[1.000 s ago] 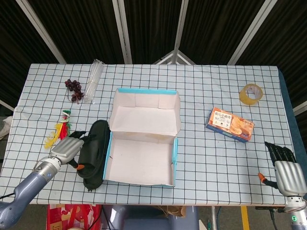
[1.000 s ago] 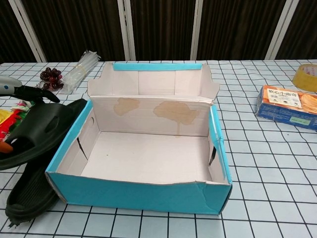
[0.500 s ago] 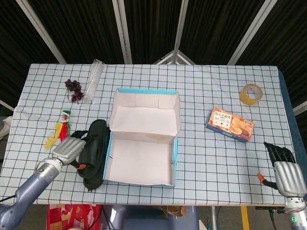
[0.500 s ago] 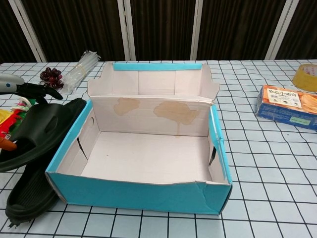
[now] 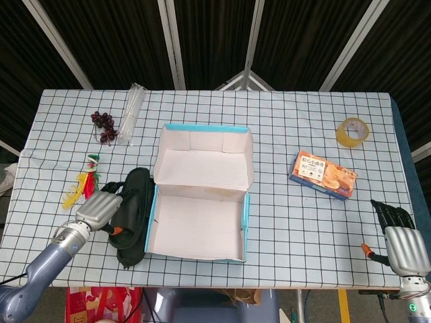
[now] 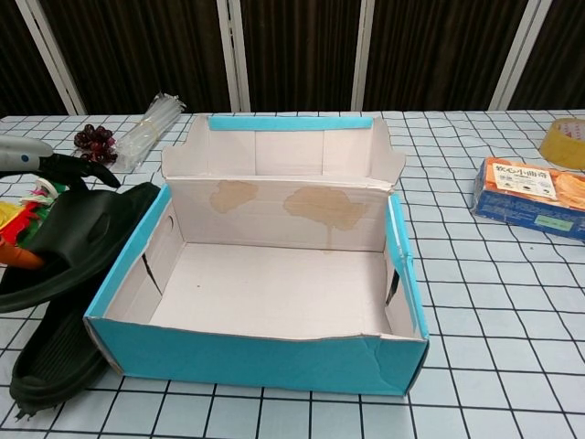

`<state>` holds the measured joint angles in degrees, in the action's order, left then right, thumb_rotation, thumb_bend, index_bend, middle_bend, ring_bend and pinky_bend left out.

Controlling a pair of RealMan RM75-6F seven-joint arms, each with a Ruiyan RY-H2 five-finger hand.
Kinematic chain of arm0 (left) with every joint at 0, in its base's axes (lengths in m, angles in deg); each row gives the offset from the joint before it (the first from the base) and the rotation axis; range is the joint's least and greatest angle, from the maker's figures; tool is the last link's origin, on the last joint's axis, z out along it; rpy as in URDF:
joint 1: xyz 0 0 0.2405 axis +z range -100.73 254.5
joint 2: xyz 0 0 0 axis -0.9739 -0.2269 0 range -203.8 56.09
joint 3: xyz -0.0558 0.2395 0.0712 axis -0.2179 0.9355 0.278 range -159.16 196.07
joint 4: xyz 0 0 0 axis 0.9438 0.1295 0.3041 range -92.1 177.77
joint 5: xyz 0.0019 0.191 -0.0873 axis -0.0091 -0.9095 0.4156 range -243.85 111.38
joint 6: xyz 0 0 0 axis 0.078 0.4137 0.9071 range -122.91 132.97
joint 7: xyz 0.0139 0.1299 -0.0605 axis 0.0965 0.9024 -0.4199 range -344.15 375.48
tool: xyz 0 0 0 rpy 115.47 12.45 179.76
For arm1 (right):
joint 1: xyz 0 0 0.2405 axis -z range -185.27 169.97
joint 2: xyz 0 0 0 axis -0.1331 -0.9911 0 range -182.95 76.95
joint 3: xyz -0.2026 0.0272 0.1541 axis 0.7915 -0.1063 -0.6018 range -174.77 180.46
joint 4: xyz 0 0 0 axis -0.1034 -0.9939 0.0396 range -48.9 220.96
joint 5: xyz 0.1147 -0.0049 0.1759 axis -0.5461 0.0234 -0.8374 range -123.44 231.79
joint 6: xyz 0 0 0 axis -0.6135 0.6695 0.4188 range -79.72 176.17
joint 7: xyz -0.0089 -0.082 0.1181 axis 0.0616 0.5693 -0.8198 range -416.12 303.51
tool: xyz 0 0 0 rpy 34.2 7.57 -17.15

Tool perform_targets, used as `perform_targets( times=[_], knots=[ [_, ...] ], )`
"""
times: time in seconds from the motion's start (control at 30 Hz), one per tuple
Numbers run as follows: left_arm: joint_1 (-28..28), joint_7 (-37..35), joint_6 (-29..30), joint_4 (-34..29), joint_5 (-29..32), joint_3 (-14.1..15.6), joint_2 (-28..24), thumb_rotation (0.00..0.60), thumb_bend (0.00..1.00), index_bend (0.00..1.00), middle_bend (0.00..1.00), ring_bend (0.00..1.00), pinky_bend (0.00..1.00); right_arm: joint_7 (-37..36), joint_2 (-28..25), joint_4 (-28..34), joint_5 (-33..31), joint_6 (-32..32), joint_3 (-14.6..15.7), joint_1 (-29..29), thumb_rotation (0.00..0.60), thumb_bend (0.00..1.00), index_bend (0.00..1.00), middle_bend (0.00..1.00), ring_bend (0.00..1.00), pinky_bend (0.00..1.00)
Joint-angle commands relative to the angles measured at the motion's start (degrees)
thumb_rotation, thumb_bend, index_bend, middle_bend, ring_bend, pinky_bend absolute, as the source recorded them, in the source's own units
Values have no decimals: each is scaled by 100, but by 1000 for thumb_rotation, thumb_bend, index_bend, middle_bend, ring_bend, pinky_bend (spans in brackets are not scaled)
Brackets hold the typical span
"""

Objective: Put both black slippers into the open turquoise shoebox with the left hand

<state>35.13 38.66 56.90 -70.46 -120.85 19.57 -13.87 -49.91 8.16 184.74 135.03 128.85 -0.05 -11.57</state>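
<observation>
The open turquoise shoebox (image 5: 195, 229) stands mid-table, its lid folded back and its inside bare (image 6: 265, 288). Two black slippers lie stacked against its left wall. The upper slipper (image 6: 87, 233) is tilted and resting on the lower slipper (image 6: 55, 357), which lies flat on the cloth. My left hand (image 5: 100, 208) grips the upper slipper from the left, with black fingers over its top (image 6: 78, 169) and an orange-tipped thumb beneath. My right hand (image 5: 402, 243) holds nothing and rests at the table's front right edge, fingers extended.
A colourful feathery toy (image 5: 82, 185) lies just left of the slippers. Dark grapes (image 5: 103, 125) and a clear bundle of sticks (image 5: 132, 108) sit at the back left. An orange snack box (image 5: 323, 175) and a tape roll (image 5: 352, 130) lie to the right.
My left hand has shifted slightly right toward the box, closing on the upper slipper. The right hand has not moved.
</observation>
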Motion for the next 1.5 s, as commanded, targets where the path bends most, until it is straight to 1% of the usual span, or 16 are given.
perform_targets(
  times=[0.03, 0.17, 0.23, 0.47, 0.67, 0.8, 0.87, 0.93, 1.0, 1.03, 1.1, 1.2, 1.27, 1.33, 1.4, 1.5],
  knots=[
    [47, 66, 166, -31, -49, -25, 11, 600, 597, 226, 407, 25, 32, 21, 1, 12, -12, 12, 0, 9, 600, 236, 80, 134, 129, 94],
    [94, 112, 307, -112, -80, -41, -40, 600, 631, 289, 482, 75, 33, 63, -11, 59, -106, -33, -8, 8, 600, 235, 79, 133, 129, 94],
    [115, 155, 361, -149, -73, -33, -81, 600, 636, 301, 500, 91, 33, 71, -16, 70, -134, -53, -13, 3, 600, 235, 79, 133, 129, 94],
    [260, 168, 601, -340, -188, -22, -371, 600, 639, 314, 503, 103, 34, 86, -26, 99, -154, -45, -15, 11, 600, 235, 80, 134, 129, 94],
    [536, 178, 1173, -629, -693, -67, -873, 600, 638, 358, 516, 122, 34, 89, -24, 112, -117, -52, 0, 4, 600, 236, 80, 134, 129, 94],
    [735, 326, 1818, -846, -1358, -204, -1140, 600, 636, 376, 519, 122, 34, 83, -23, 116, -106, -50, 3, 2, 600, 235, 79, 133, 129, 94],
    [808, 722, 2229, -925, -1943, -261, -1223, 600, 634, 379, 525, 122, 34, 79, -25, 112, -101, -59, 6, -1, 600, 235, 80, 133, 129, 94],
    [861, 1395, 2639, -984, -2609, -311, -1214, 600, 630, 383, 529, 122, 34, 63, -27, 112, -99, -74, 10, -7, 600, 235, 79, 133, 129, 93],
    [889, 2198, 2857, -1049, -3210, -317, -1171, 600, 629, 393, 529, 122, 35, 62, -28, 107, -103, -96, 13, -16, 600, 235, 79, 133, 129, 93],
    [873, 2721, 2920, -1064, -3598, -330, -1140, 600, 628, 399, 531, 122, 37, 60, -28, 106, -104, -104, 13, -20, 600, 235, 79, 133, 129, 94],
    [870, 3634, 2928, -1089, -4243, -329, -1052, 600, 628, 403, 536, 122, 44, 42, -30, 102, -90, -116, 18, -27, 600, 235, 79, 134, 129, 94],
    [821, 4819, 2725, -1081, -5274, -348, -951, 600, 628, 404, 549, 125, 50, 10, -34, 87, -79, -131, 22, -34, 600, 235, 79, 133, 129, 94],
    [771, 5345, 2475, -1082, -5786, -376, -928, 600, 628, 404, 561, 138, 65, -7, -35, 82, -73, -146, 27, -39, 600, 235, 79, 133, 129, 94],
    [698, 5707, 2180, -1046, -6159, -430, -951, 600, 629, 405, 565, 143, 77, -31, -39, 80, -59, -160, 36, -45, 600, 235, 80, 133, 129, 94],
    [602, 5907, 1904, -985, -6434, -463, -993, 600, 629, 410, 568, 144, 81, -49, -43, 85, -33, -160, 51, -41, 600, 235, 80, 133, 129, 93],
    [296, 6242, 1241, -746, -7044, -599, -1111, 600, 629, 423, 572, 144, 88, -102, -59, 82, 5, -153, 49, -49, 600, 235, 80, 133, 129, 94]
  ],
)
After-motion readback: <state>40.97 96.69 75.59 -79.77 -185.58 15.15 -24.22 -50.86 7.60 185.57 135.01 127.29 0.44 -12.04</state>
